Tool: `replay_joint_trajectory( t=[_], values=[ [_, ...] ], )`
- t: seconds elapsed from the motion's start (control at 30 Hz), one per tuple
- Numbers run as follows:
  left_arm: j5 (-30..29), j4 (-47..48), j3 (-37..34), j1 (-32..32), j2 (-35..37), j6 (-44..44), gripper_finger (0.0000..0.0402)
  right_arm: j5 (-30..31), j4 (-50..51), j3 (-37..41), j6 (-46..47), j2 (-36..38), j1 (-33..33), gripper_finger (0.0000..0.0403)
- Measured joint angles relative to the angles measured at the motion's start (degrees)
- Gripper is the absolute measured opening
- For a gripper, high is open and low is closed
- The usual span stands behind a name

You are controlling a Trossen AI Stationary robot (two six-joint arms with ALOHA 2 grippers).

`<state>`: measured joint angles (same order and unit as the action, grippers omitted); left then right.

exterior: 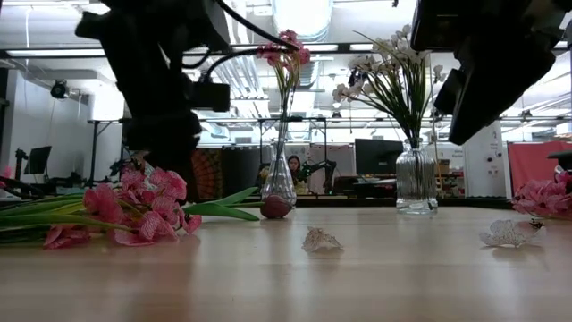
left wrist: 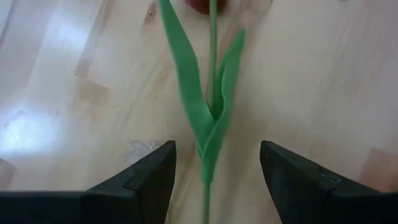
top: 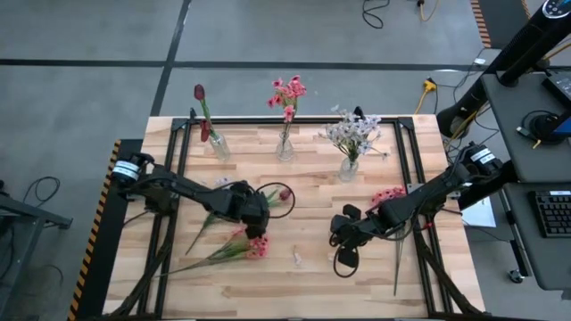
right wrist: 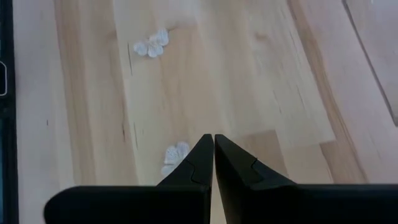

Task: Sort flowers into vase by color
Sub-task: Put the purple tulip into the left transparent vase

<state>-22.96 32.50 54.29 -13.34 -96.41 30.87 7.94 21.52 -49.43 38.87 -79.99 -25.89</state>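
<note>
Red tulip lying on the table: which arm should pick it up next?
Left. The left gripper is open with the tulip's stem between its fingers. The right gripper is shut over bare wood on the table's other side, near fallen white petals.

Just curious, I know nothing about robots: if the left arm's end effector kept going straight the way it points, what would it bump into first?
Probably the tulip on the table: its stem lies between the open left end effector fingers, so they would straddle it. Depth is hard to judge.
</note>
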Motion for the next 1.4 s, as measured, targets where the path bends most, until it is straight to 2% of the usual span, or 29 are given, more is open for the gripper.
replay_joint_trajectory(
  t=[0.23, 0.67, 1.4],
  values=[
    [0.03, -0.70, -0.03, 1.25, -1.77, -5.52, 0.0214, 0.17, -0.12, 0.00, -0.13, -1.05, 0.00, 0.0009],
    [-0.17, -2.10, 0.10, 3.60, -5.15, -7.99, 0.0206, 0.19, -0.57, 0.00, -0.37, -3.19, 0.00, 0.0009],
    [-0.68, -3.24, -0.06, 3.75, -5.13, -8.35, 0.0042, 0.20, -0.83, 0.00, -1.49, -3.34, 0.00, 0.0009]
  ],
)
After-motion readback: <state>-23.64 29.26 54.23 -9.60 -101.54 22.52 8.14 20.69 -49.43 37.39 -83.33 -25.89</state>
